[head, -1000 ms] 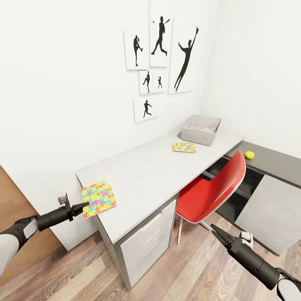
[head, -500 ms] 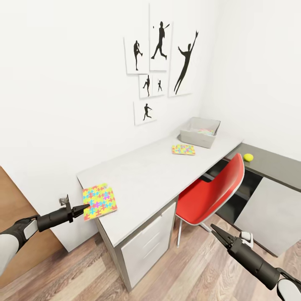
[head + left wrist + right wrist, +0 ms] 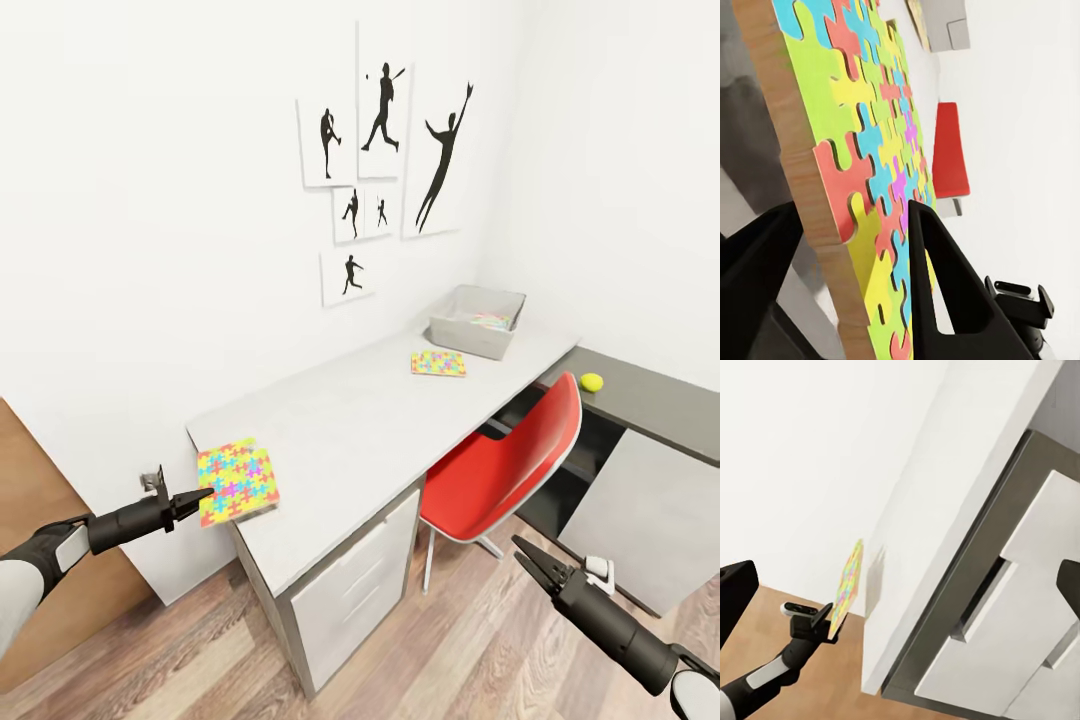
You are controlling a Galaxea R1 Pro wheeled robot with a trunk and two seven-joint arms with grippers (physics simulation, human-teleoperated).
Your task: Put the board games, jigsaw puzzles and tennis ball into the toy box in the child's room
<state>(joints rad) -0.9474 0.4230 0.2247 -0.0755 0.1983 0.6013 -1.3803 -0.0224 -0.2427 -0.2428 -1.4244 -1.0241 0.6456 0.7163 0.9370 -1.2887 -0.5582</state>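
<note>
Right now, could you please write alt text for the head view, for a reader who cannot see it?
The left gripper grips a multicoloured jigsaw square at the near corner of a pale grey-white desk. Further along the desk lie a second jigsaw square and a pale grey tray, with a red chair alongside.

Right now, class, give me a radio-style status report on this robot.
Left gripper shut on jigsaw puzzle at table end. Right gripper open, empty, low. Toy box far along; red chair beside the route.
</note>
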